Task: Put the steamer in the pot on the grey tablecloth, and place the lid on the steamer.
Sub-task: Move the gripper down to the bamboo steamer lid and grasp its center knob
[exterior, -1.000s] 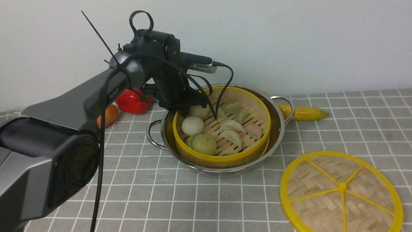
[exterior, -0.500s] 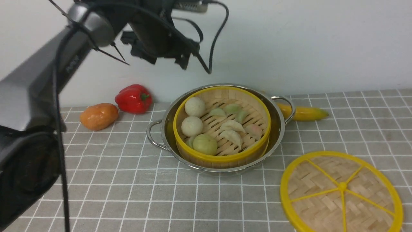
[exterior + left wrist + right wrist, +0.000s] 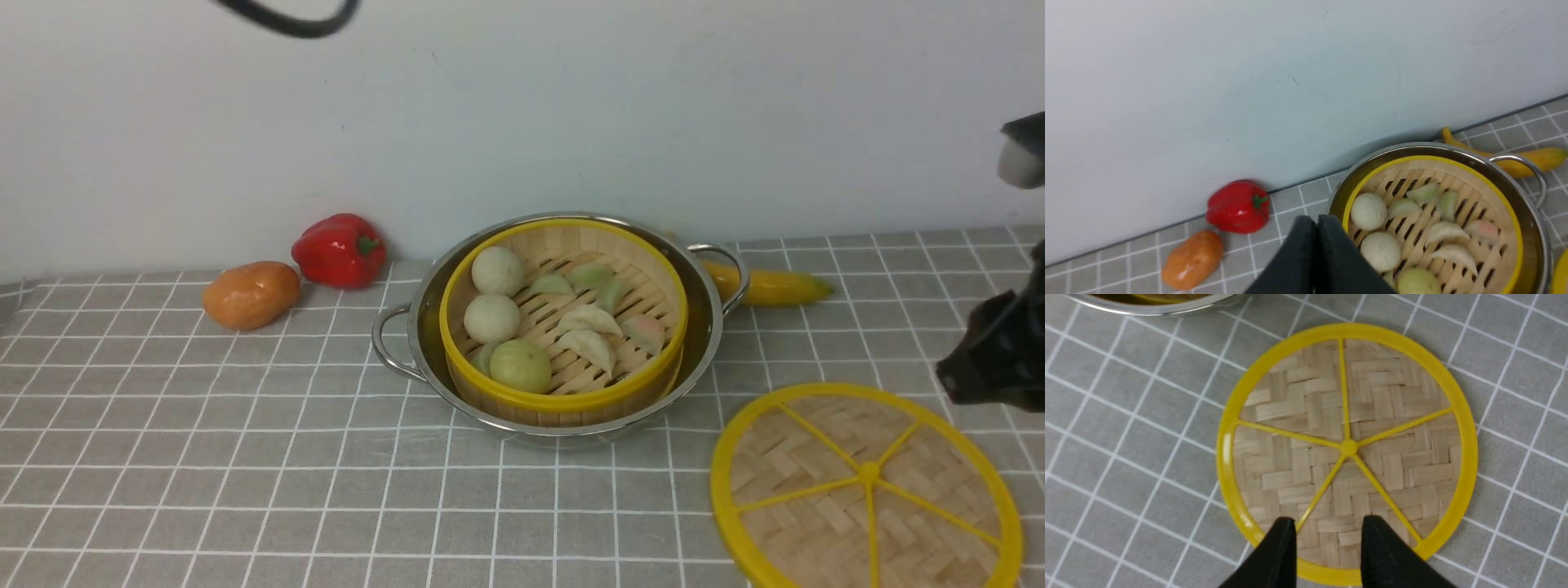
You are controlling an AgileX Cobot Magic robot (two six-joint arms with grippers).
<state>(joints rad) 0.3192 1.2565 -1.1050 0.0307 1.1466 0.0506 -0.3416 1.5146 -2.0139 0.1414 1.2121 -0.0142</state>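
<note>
Nearest, on the right, the lid (image 3: 865, 486) lies flat on the grey tablecloth (image 3: 245, 457), where it lay a second ago. The right gripper (image 3: 1329, 522), absent from the front view until now, has come in at the right edge and hangs over the lid, jaws apart and empty.

Mid-table, the steamer (image 3: 563, 402) sits inside the pot (image 3: 704, 327), unmoved, with buns (image 3: 490, 317) and dumplings (image 3: 589, 318) on its slats.

The left gripper (image 3: 1315, 218), which a second ago reached down at the steamer's far-left rim, has risen out of the front view; only a loop of cable (image 3: 286, 20) shows at the top. Its fingers are pressed together, holding nothing.

Farthest, along the wall (image 3: 571, 106), stand an orange vegetable (image 3: 251, 294), a red pepper (image 3: 339, 249) and a banana (image 3: 771, 286).
</note>
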